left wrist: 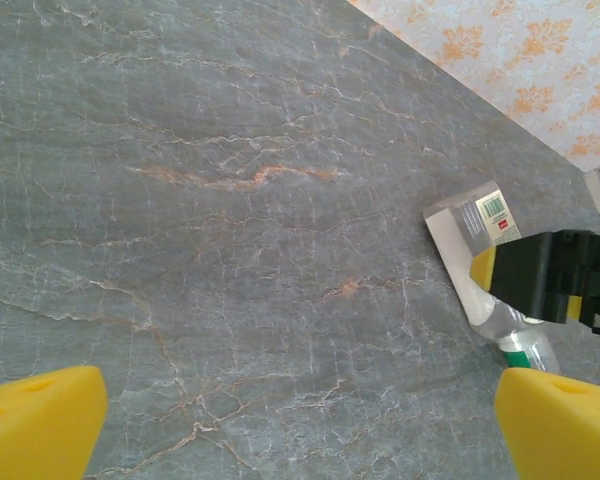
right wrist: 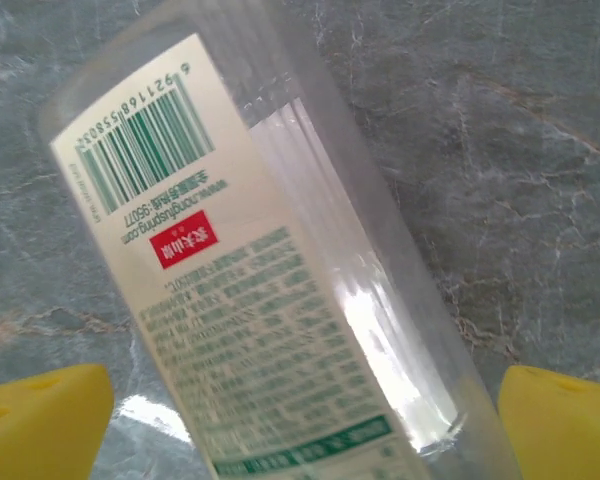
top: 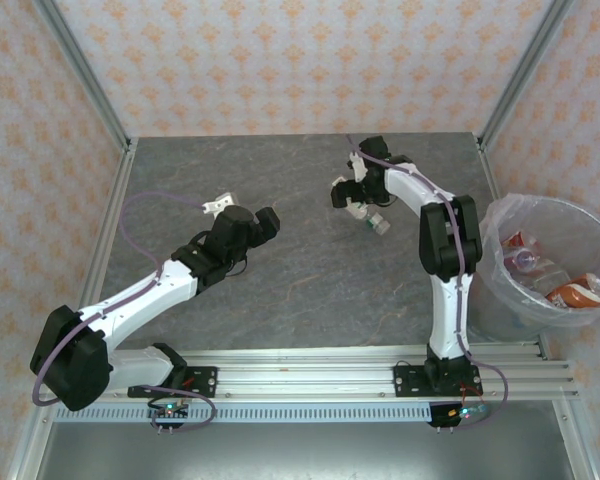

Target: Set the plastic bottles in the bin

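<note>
Clear plastic with a white label: one bottle [right wrist: 310,270] lies on its side on the bench [top: 300,290], out toward the far right. Other bottles [top: 555,280] sit in the bin [top: 497,240] beside the bench's right edge.

I judge the step in hand to be the pick-up with the right arm [top: 442,240]. The right jaws stand wide apart close over the bottle, gripping nothing. There is a yellow fingertip [right wrist: 40,420] on either side of its body, and the bottle runs slantwise between them.

Next I need to settle the tips around the body, close near its middle, lift, then swing right to the bin. Flat-sided but slick, it may squirt out, so I'd close squarely.

The left jaws are apart too, holding nothing, over bare bench well left of the bottle.
</note>
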Controlling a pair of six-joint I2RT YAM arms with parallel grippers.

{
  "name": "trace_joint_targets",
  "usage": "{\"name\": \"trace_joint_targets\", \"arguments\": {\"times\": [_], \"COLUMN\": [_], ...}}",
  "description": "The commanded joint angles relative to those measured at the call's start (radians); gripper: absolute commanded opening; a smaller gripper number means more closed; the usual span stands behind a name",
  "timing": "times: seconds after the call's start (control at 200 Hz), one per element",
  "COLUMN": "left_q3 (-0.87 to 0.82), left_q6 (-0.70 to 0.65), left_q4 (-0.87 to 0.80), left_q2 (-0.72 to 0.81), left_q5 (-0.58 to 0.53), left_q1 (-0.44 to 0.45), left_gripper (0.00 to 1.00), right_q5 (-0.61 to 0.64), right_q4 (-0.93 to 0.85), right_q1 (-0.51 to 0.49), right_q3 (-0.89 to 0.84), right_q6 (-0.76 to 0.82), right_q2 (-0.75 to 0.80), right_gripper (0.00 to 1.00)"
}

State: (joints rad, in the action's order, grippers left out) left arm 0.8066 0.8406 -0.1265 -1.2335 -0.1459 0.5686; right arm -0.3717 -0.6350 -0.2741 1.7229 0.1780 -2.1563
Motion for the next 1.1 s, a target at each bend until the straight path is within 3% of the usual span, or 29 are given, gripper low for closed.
{"name": "trace_joint_targets", "arguments": {"times": [0.0, 0.135, 0.45, 0.5, 0.57, 0.626, 0.871, 1.091], "left_q3": [-0.017, -0.018, -0.019, -0.017, -0.017, -0.015, -0.008, 0.003], "left_q6": [0.0, -0.003, -0.008, -0.008, -0.009, -0.009, -0.02, -0.028], "left_q4": [-0.005, -0.004, -0.012, -0.012, -0.006, -0.002, 0.001, 0.012], "left_q2": [0.003, 0.0, 0.002, 0.001, -0.003, -0.007, -0.016, -0.03], "left_q5": [-0.023, -0.024, -0.034, -0.036, -0.035, -0.034, -0.023, -0.016], "left_q1": [-0.007, -0.007, -0.007, -0.006, -0.006, -0.007, -0.007, -0.007], "left_gripper": [1.0, 1.0, 1.0, 1.0, 1.0, 1.0, 1.0, 1.0], "right_q5": [0.102, 0.155, 0.101, 0.085, 0.07, 0.074, 0.115, 0.159], "right_q4": [-0.074, -0.13, -0.19, -0.198, -0.192, -0.184, -0.19, -0.071], "right_q1": [-0.011, -0.03, -0.039, -0.038, -0.038, -0.038, -0.039, -0.038], "right_q3": [0.071, 0.145, 0.217, 0.228, 0.229, 0.227, 0.217, 0.075], "right_q6": [0.046, 0.09, 0.264, 0.264, 0.253, 0.241, 0.197, 0.141], "right_q2": [-0.053, -0.105, -0.166, -0.169, -0.167, -0.163, -0.124, 0.034], "right_gripper": [0.99, 0.99, 0.98, 0.95, 0.8, 0.74, 0.61, 0.56]}}
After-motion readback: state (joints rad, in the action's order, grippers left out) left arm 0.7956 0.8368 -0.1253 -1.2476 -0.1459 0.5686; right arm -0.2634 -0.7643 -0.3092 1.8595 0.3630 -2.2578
